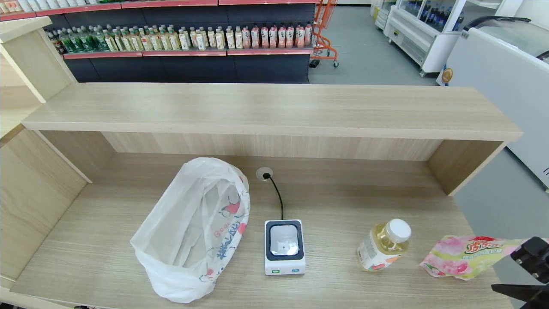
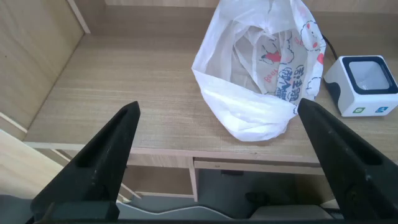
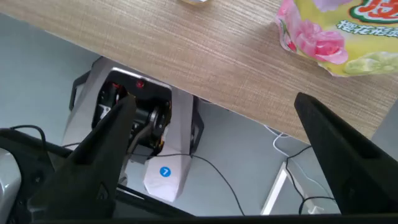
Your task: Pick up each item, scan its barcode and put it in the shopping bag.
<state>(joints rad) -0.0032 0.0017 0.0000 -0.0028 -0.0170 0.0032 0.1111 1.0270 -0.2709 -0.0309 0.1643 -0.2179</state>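
Wrist views are showing left tool [image 2: 219, 106] and right tool [image 3: 214, 98] both released. Head view is showing bottle [image 1: 383, 245] at 3 o'clock of scanner [image 1: 285, 246], shopping bag [image 1: 193, 227] at 9.

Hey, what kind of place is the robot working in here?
Most likely a convenience store checkout: a barcode scanner and a shopping bag sit on the wooden counter, with shelves of bottled drinks and display fridges behind.

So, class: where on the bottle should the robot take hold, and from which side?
Grip the bottle round its labelled body, below the white cap. It seems to stand upright, and the round body suits a side pinch. Come from the right with the right hand, which is open and nearest, keeping clear of the pouch lying between them.
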